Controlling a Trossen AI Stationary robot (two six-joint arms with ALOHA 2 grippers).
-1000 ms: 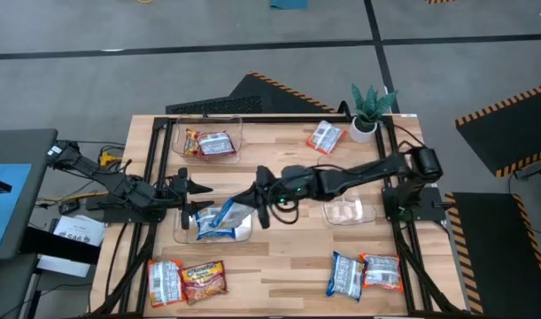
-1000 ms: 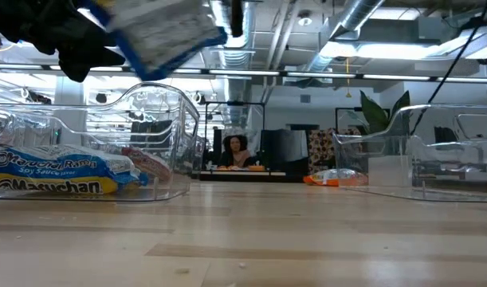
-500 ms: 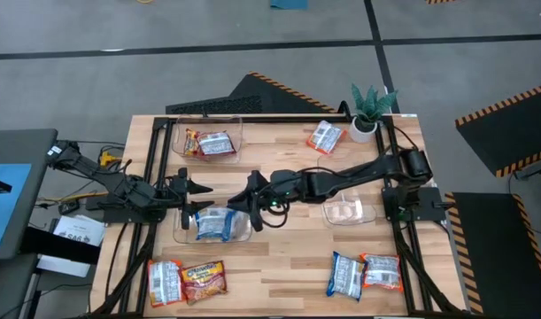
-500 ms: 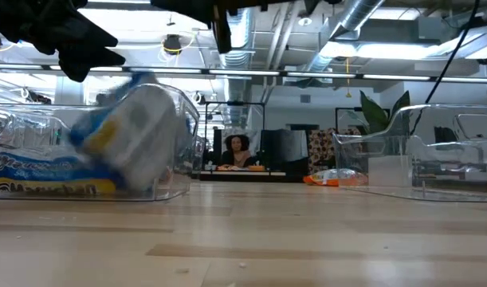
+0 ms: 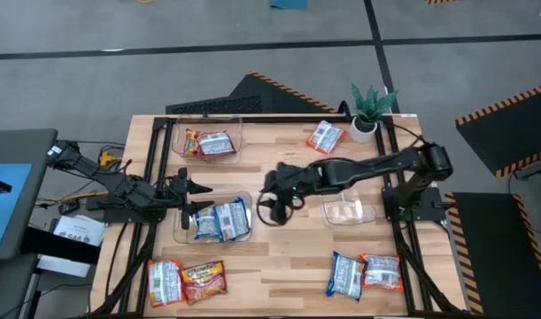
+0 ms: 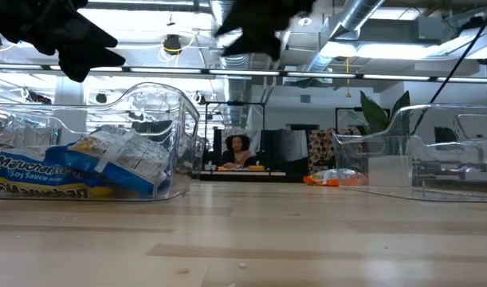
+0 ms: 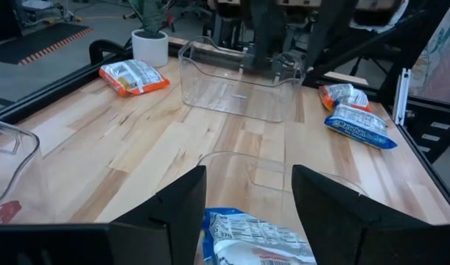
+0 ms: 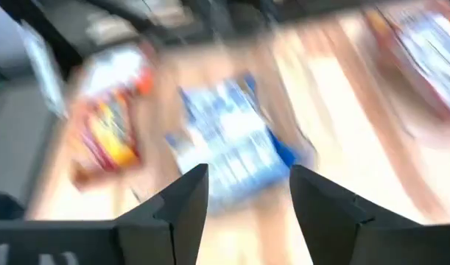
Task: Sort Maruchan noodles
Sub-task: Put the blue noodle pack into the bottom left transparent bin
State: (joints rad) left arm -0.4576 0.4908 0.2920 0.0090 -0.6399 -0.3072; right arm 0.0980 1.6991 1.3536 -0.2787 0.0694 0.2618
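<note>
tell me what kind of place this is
Probably a robotics lab or workshop in an industrial hall: a framed wooden table on a grey floor with hazard-striped mats, exposed ceiling ducts, and a person seated at a desk beyond.

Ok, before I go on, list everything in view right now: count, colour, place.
Blue-and-white noodle packets: two, in the clear bin in front of the left gripper.
Blue-and-white packet: one, loose near the table's near right corner.
Orange packet: one, right beside that blue one.
Orange packet: one, far side, next to the plant.
Red and orange packets: two, near left corner.
Packets in far-left bin: red and orange, count unclear.
Clear bins: three; the one on the right looks empty.
Potted plant: one, green in a white pot, far right corner.
Person: one, in the room behind.
Left gripper: open, at the left edge.
Right gripper: open, empty, mid-table.
</note>
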